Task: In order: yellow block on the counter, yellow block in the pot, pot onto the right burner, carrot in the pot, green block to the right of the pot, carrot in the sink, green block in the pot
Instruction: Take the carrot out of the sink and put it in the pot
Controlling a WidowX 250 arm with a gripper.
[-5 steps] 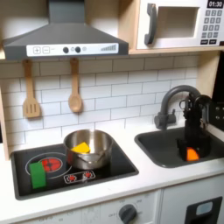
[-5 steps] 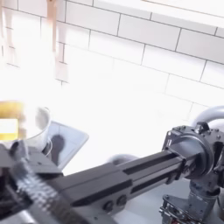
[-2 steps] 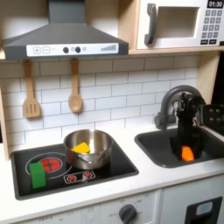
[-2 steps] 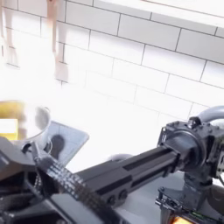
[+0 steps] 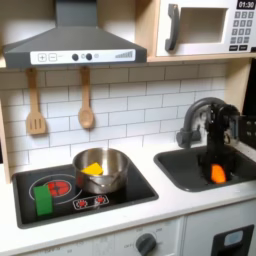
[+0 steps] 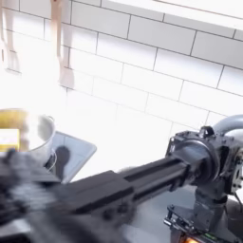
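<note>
White tile wall (image 5: 130, 95), off-white counter (image 5: 170, 205), dark sink (image 5: 190, 172)

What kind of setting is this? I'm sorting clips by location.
Most likely a toy play kitchen, not a real one: a small stovetop with a pot on it, a sink with a faucet, and a microwave above.

In the second exterior view the arm (image 6: 104, 195) smears into blur and the pot (image 6: 27, 133) is cut by the left edge. In the first exterior view the gripper (image 5: 217, 160) hides the carrot's (image 5: 218, 174) top, its grip unclear.
</note>
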